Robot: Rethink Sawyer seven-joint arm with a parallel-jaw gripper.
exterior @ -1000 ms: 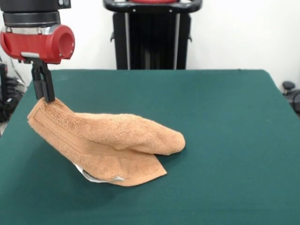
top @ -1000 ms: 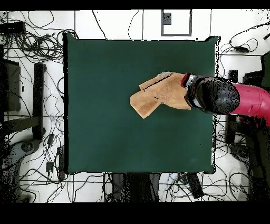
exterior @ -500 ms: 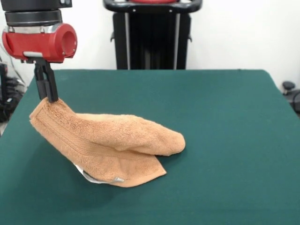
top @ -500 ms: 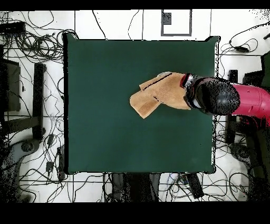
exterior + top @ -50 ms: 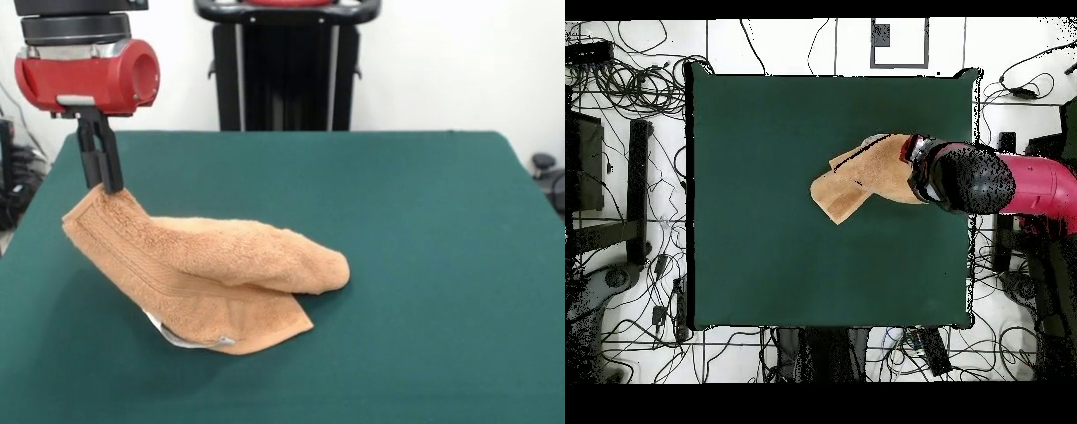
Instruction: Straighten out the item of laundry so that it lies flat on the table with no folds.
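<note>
gripper (image 5: 112,187) pinched shut on one corner of the towel (image 5: 212,278), held a little above the table (image 5: 424,230). from that raised corner the cloth slopes away and down, the rest lying doubled over itself on the felt, and i think a small white tag (image 5: 177,336) peeks out at the low edge. i'd draw the corner up and away from the heap, slowly, so the upper layer peels off the lower instead of dragging both along.

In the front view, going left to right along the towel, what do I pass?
Tool pinching the raised corner, then the white tag under the low edge, then the rolled end of the towel, then bare table.
</note>
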